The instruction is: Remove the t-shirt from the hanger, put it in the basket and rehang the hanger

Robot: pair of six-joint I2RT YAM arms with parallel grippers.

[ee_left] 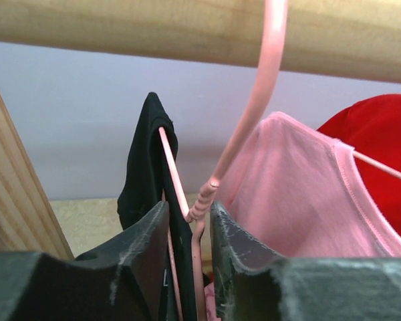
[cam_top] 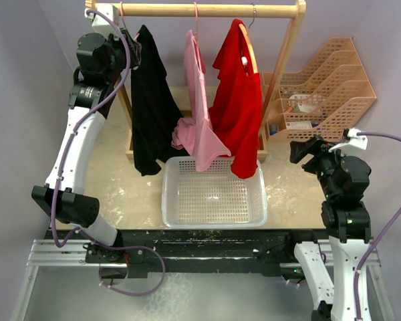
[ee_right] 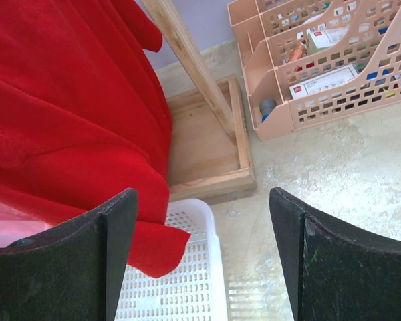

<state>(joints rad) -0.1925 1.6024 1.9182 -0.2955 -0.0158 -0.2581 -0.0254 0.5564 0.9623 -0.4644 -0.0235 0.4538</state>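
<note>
T-shirt (ee_left: pixel 144 160), black, hangs on a pink wire hanger (ee_left: pixel 254 114) whose twisted neck sits between the fingers (ee_left: pixel 144 247) of the left gripper (ee_left: pixel 189 210). The jaws stand a little apart, wider than the wire. The neck lies close to the right-hand finger, though I cannot tell if they touch. The hanger's hook rises over the wooden rod (ee_left: pixel 187 30), at its left end in the top view. A pink shirt (ee_left: pixel 294 194) hangs just beside it, and a red shirt (cam_top: pixel 237 100) further along. A white basket (cam_top: pixel 214 223) sits on the table below the shirts. The right gripper (ee_right: pixel 202 194) is spread wide and holds nothing, well above the table to the right of the basket and facing the red shirt's hem.
</note>
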